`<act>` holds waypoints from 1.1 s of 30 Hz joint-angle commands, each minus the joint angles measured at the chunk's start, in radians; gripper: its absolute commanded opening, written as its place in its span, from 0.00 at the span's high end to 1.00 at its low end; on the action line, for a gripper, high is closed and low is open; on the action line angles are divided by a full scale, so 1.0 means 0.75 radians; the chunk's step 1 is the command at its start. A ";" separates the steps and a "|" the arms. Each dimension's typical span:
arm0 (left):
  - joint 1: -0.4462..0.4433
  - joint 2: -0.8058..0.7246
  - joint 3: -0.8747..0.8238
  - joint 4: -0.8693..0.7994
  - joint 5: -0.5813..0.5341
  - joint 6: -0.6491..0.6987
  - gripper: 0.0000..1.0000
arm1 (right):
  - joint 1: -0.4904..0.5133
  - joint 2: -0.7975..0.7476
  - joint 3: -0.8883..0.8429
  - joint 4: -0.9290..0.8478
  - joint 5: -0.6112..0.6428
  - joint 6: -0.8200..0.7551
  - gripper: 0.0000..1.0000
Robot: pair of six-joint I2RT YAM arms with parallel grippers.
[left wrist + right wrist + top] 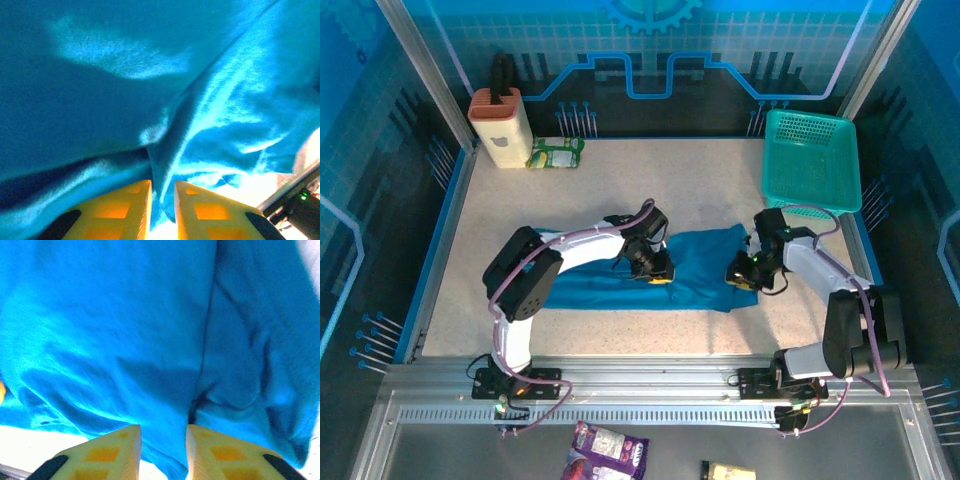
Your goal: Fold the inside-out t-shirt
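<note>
The inside-out t-shirt [695,270] lies on the table as a long blue-teal band, stretching from under the left arm to the right arm. My left gripper [658,270] is down on its middle. In the left wrist view its yellow fingers [163,187] stand slightly apart with a raised fold of the shirt [100,100] running between them. My right gripper [740,276] sits at the shirt's right end. Its fingers [163,432] are parted wider, and loose cloth [125,315] lies in the gap with the hem below.
A teal mesh basket [810,165] stands at the back right. A beige container with a black handle [498,125] and a green packet [555,152] sit at the back left. Snack packets [608,450] lie in front of the arm bases, off the table.
</note>
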 commanded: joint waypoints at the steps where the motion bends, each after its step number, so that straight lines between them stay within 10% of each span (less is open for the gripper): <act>1: 0.073 -0.154 -0.029 -0.050 -0.043 0.043 0.79 | -0.040 0.069 0.154 0.000 0.125 -0.056 0.66; 11: 0.525 -0.338 -0.301 -0.099 -0.070 0.200 0.81 | -0.052 0.510 0.493 0.029 0.304 -0.178 0.65; 19: 0.861 -0.292 -0.386 -0.063 -0.083 0.274 0.89 | -0.050 0.583 0.472 0.161 0.075 -0.142 0.79; 33: 1.161 -0.145 -0.532 0.113 0.050 0.113 0.93 | -0.196 0.640 0.396 0.177 0.133 -0.107 0.66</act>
